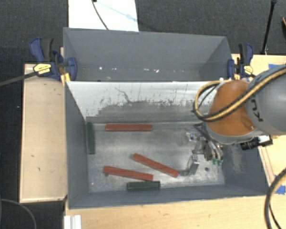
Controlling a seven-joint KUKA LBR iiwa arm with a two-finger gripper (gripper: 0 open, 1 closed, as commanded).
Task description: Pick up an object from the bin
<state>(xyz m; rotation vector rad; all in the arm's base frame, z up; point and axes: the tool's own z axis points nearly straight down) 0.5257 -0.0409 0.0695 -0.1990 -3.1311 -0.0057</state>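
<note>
Hand [195, 165] hangs close to right bin wall [245, 173], beside diagonal red bar [155, 165].

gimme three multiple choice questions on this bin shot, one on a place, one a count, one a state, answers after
1. Where in the bin is the gripper?
A) its right part
B) against the left wall
C) the far left corner

2. How many red-brown bars lie in it?
A) one
B) three
C) five

3. How does the red-brown bar nearest the gripper lie?
A) standing on end
B) lifted above the rim
C) flat on the floor, slanted

Answers:
1 A, it hangs low near the right wall.
2 B, there is the back bar, the slanted middle one and the front-left bar.
3 C, its whole length rests on the floor, with its right end by the gripper.
</note>
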